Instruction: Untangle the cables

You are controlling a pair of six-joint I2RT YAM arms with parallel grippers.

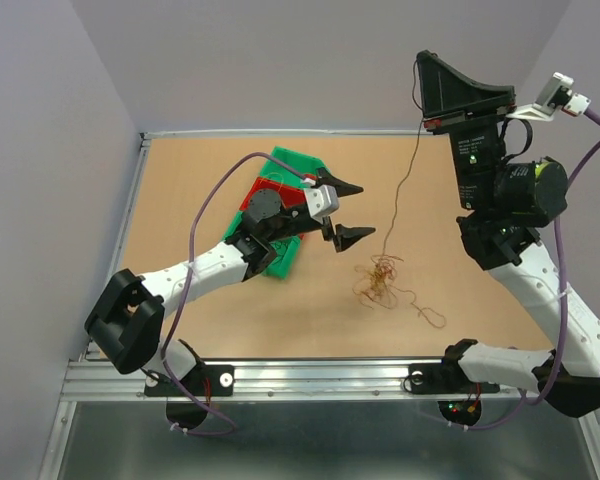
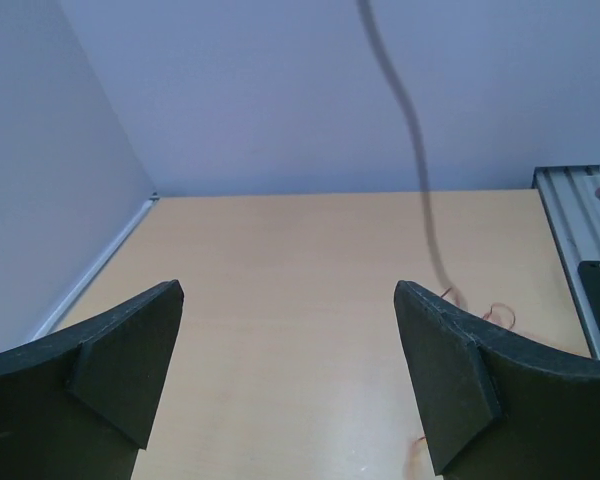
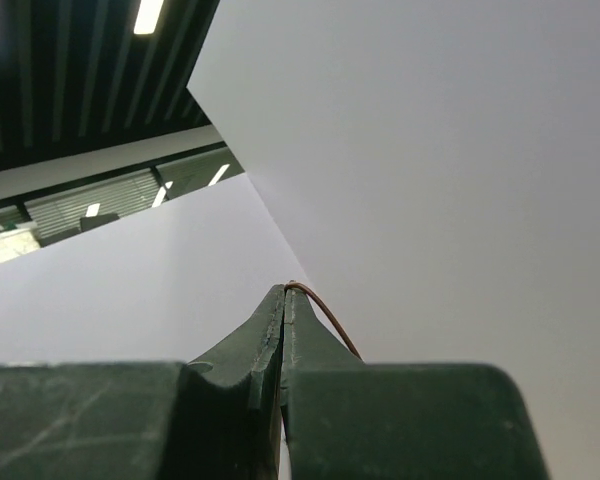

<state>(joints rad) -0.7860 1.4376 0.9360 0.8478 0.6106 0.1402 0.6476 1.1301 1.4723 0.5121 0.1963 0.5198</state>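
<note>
The cables lie as a small curly tangle (image 1: 380, 280) of orange and brown hair-thin wires on the table, right of centre, with a loose loop trailing to the right. One brown strand (image 1: 408, 160) rises from the tangle to my right gripper (image 1: 420, 58), which is held high above the table's far right. In the right wrist view that gripper (image 3: 284, 292) is shut on the brown strand (image 3: 325, 316). My left gripper (image 1: 366, 210) hovers just left of the tangle, wide open and holding nothing. In the left wrist view the left gripper (image 2: 288, 300) frames bare table, with the hanging strand (image 2: 416, 130) ahead to the right.
A row of green and red open bins stands on the wooden table (image 1: 210, 180) under the left arm's wrist. Grey walls stand at the left and back edges. A metal rail (image 1: 310, 378) runs along the near edge by the arm bases.
</note>
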